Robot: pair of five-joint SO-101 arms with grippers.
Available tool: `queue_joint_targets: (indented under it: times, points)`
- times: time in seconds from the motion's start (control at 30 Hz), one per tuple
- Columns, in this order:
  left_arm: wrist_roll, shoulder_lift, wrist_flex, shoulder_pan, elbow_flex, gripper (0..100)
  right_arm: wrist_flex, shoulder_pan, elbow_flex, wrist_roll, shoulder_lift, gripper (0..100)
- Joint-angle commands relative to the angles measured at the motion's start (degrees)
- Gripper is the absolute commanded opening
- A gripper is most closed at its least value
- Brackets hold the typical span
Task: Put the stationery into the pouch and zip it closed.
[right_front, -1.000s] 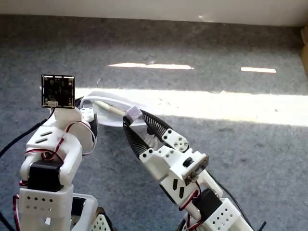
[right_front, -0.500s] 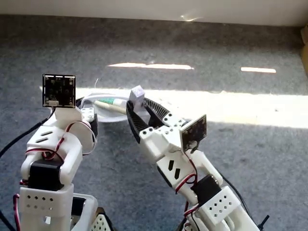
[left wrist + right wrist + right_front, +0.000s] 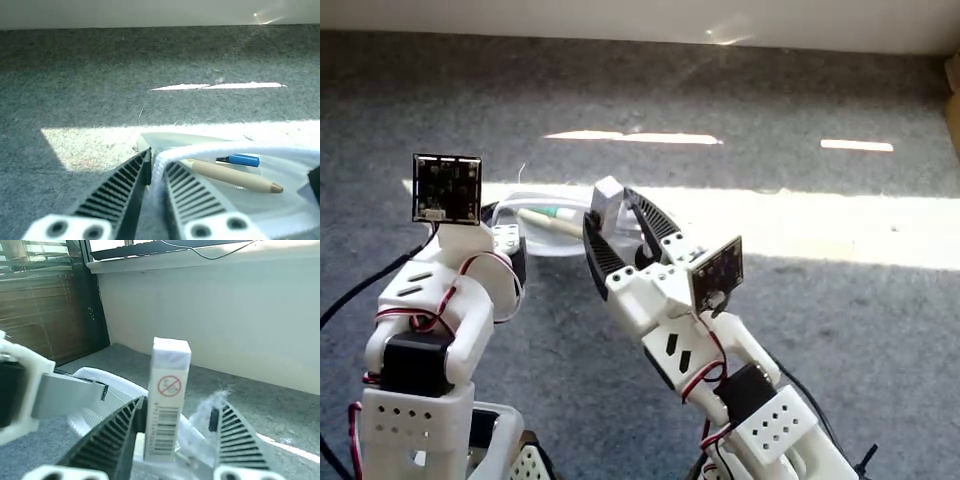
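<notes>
Left gripper (image 3: pixel 156 161) pinched narrow on the rim of the pouch (image 3: pixel 292 205), probably to hold the mouth up and open for loading. Pouch is held up above the carpet (image 3: pixel 800 120), between the two arms' tips.

Right gripper (image 3: pixel 181 405) jaws apart. Eraser (image 3: pixel 168 390) stands upright against one finger with a gap to the other, just at the pouch rim; looks set for dropping in.

Left wrist view makes plain the pen (image 3: pixel 239 160) and pencil (image 3: pixel 231 178) lying inside. Right wrist view makes plain the gap beside the eraser, hard to judge from the high view
</notes>
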Motion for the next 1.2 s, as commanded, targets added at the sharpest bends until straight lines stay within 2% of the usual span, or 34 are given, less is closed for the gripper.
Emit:
queue_joint_targets:
  times: [0.0,0.3,0.57,0.9,1.0,1.17]
  points:
    - [-0.7,-0.3,-1.2,0.8,-0.7,3,0.6,-0.3,-0.4,-0.4,0.4,19.1]
    - [-0.8,-0.3,-1.4,0.7,-0.7,3,0.7,-0.3,-0.4,-0.4,0.3,19.1]
    - [-0.8,-0.3,-1.5,0.7,-0.7,3,14.1,-9.0,-5.6,-0.4,0.5,19.1]
    - [-0.8,-0.3,-1.3,0.8,-0.8,3,14.2,-8.8,-6.6,0.3,0.4,19.0]
    - [-0.8,-0.3,-1.3,0.7,-0.8,3,14.3,-9.2,-8.8,7.3,0.7,19.0]
    - [-0.8,-0.3,-1.2,0.6,-0.8,3,14.4,-11.8,-10.9,10.6,0.9,19.0]
